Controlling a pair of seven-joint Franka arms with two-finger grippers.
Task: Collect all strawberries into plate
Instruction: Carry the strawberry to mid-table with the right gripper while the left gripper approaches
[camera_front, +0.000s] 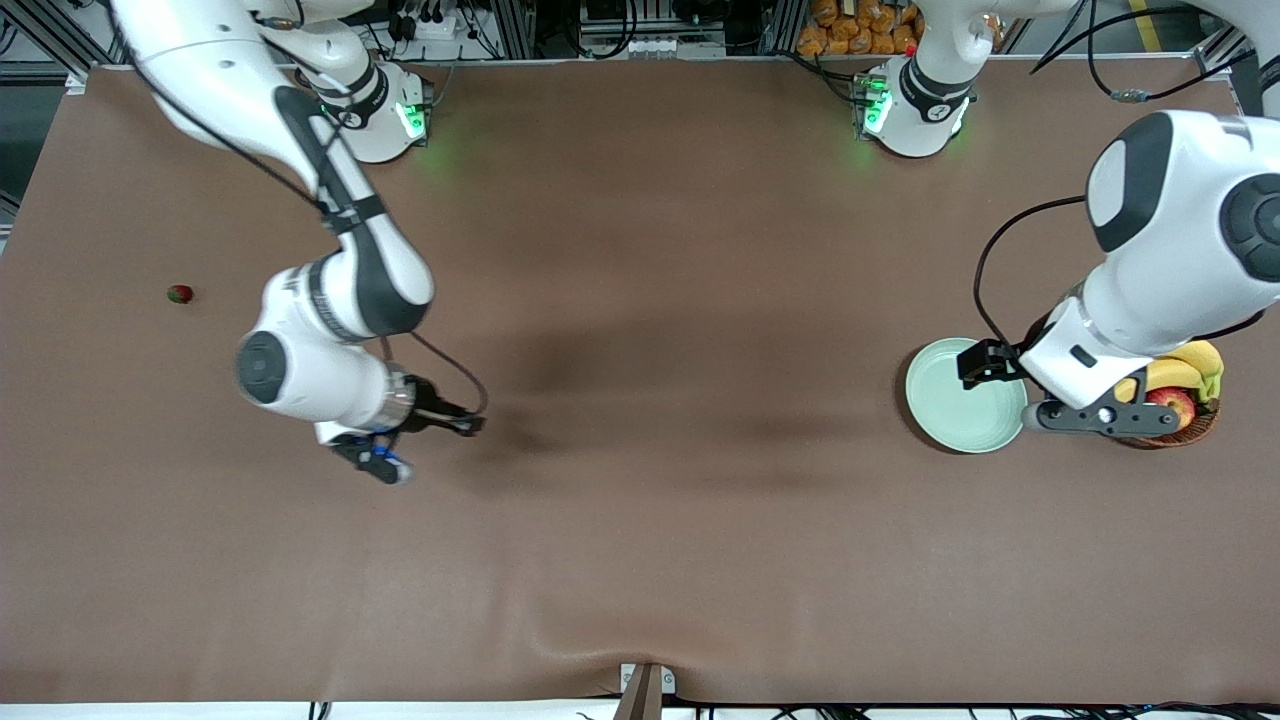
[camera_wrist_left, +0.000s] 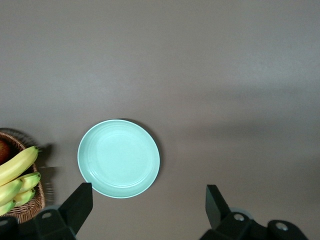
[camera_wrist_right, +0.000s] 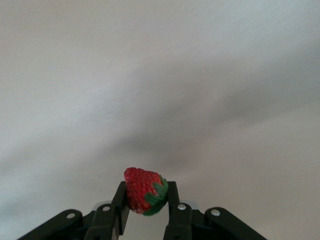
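two strawberries show: one strawberry (camera_front: 180, 294) lying on the table (camera_front: 640, 550) toward the right arm's end, and a second strawberry (camera_wrist_right: 144, 190) pinched between the fingers of the right claw (camera_wrist_right: 145, 210). one mint-green plate (camera_front: 950, 400), with nothing on it. one wicker basket (camera_front: 1195, 427) beside the plate, carrying one bunch of bananas (camera_front: 1190, 368) and one red-yellow apple (camera_front: 1175, 402). two robot arms, each with one claw: the right claw and the left claw (camera_wrist_left: 147, 207), so two claws in all. one table carries everything.
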